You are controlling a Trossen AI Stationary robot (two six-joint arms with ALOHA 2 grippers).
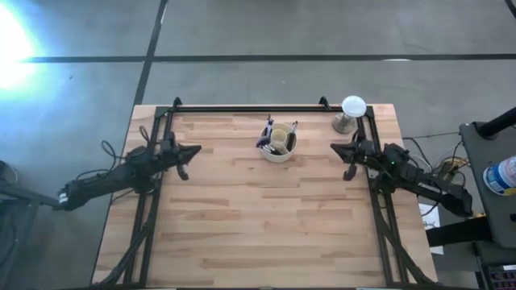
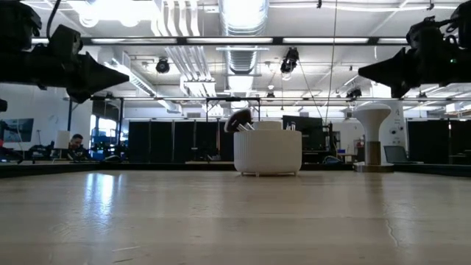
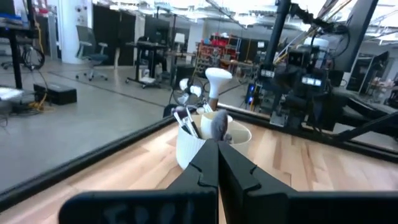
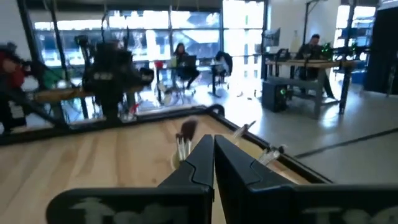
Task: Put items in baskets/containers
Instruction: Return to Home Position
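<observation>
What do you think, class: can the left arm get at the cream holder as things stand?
Probably yes. The left hand, shut, hovers at the left of the table, and only bare wood lies between it and the cream holder. The brushes standing in it could crowd a grasp from above.

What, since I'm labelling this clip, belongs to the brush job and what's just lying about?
Job: cream holder; brushes standing in it; left gripper and right gripper, both shut, waiting at the sides of the table.
Lying about: white globe on its stand; bottle off the table.

Brushes (image 1: 269, 134) stand upright in cream holder (image 1: 279, 153).
</observation>
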